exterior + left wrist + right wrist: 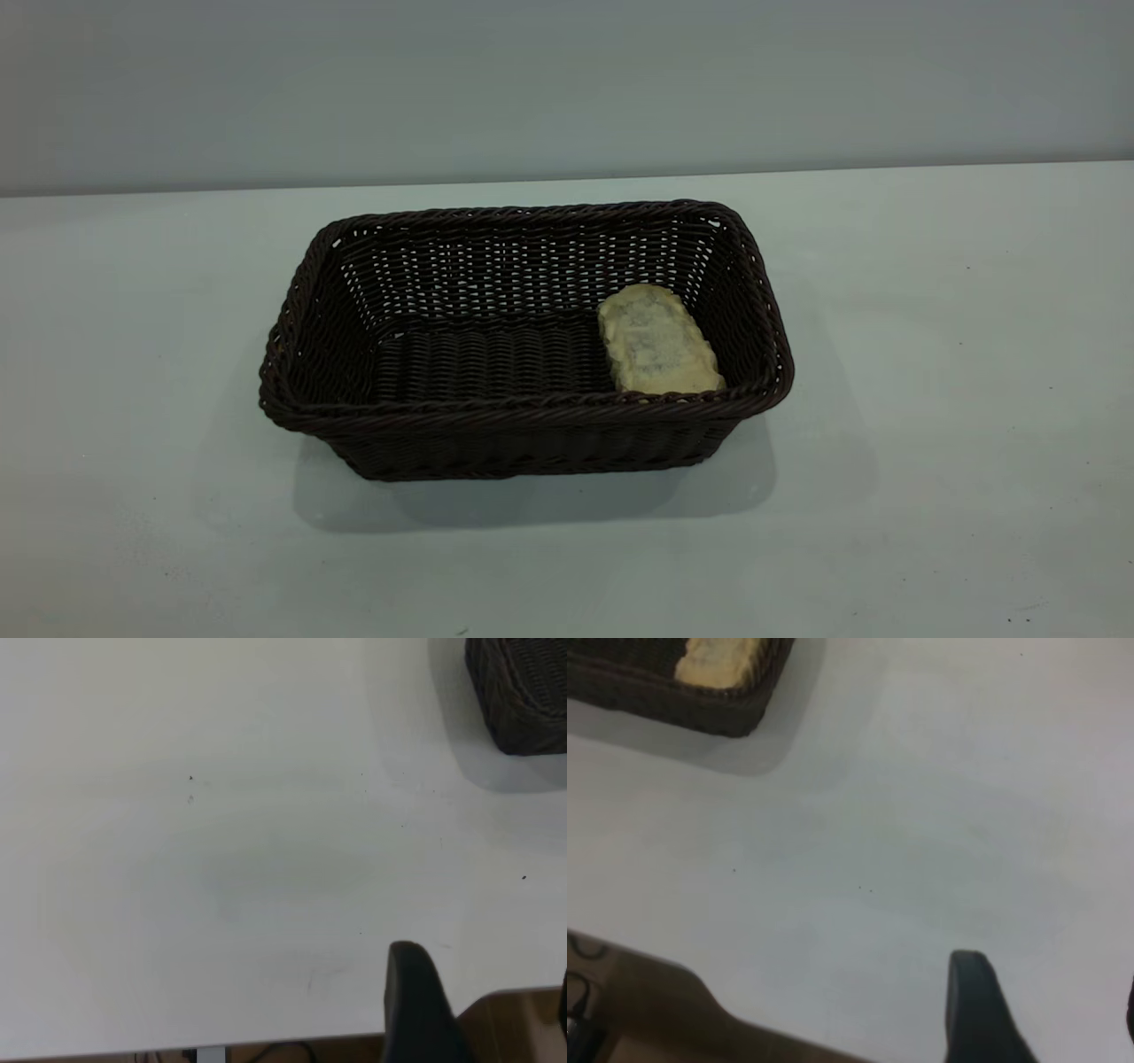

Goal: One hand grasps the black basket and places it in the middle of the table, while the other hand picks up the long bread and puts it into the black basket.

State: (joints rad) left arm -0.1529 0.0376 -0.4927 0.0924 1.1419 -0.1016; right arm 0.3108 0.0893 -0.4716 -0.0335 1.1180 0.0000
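The black basket (523,416) stands on the table (930,354) near its middle. The long bread (657,342) lies inside it at the right end, pale mottled underside up. Neither arm shows in the exterior view. In the left wrist view my left gripper (487,992) hangs open over bare table near its edge, with a corner of the basket (523,691) far off. The right wrist view has my right gripper (1050,992) open and empty as well, well away from the basket (664,700) and the bread (722,660) in it.
A plain grey wall runs behind the table. A brown wooden surface (514,1028) shows past the table's edge in the left wrist view, and brown floor with dark cables (585,1019) lies beyond the edge in the right wrist view.
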